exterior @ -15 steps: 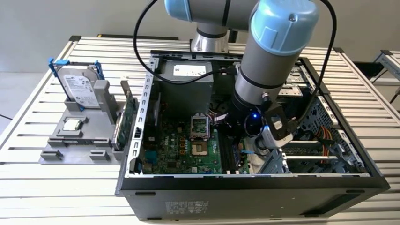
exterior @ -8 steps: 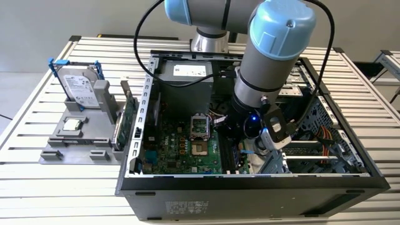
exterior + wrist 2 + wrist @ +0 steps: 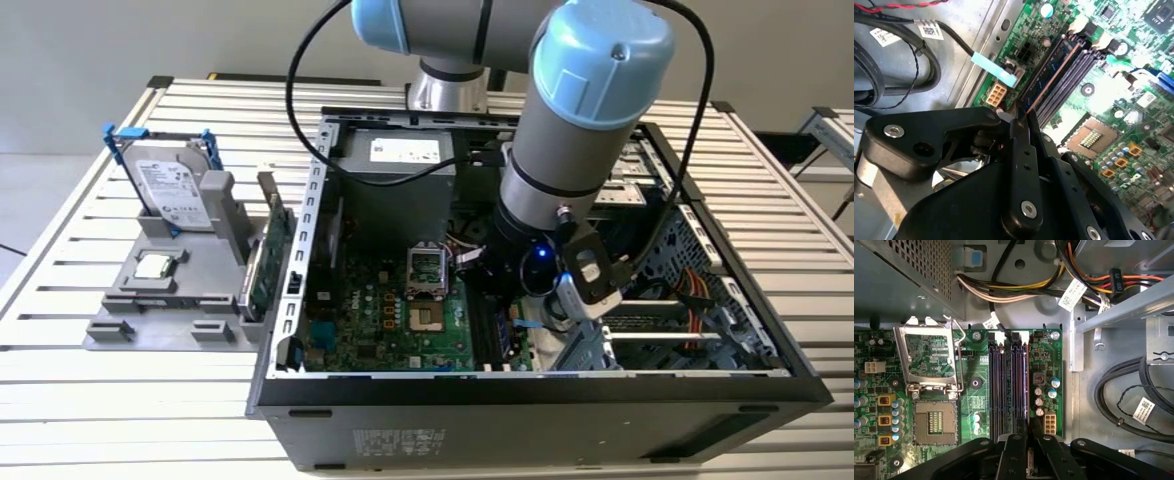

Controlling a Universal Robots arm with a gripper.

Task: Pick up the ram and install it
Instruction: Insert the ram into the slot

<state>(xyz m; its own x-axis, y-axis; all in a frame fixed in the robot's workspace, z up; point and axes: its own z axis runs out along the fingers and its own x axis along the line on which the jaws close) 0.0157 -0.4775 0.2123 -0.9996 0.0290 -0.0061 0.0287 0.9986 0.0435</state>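
We see the arm reach down into the open case in the middle of the exterior view. Its thick body hides the pincer there, so we cannot see the tips from that side.

In the second wrist view the pincer is narrow. Its black fingers press on one end of the ram. The ram is a thin blue stick seen from its edge, and it runs along the black slots on the green board. The end in the pincer is covered by the fingers. We cannot tell if the ram sits all the way down in its slot or just rests on it.

In the first wrist view the pincer is cut off by the frame edge, with its tips close together over the slots.

At the exterior view's left, a grey tray on the table holds a drive standing up and a green card on its edge.
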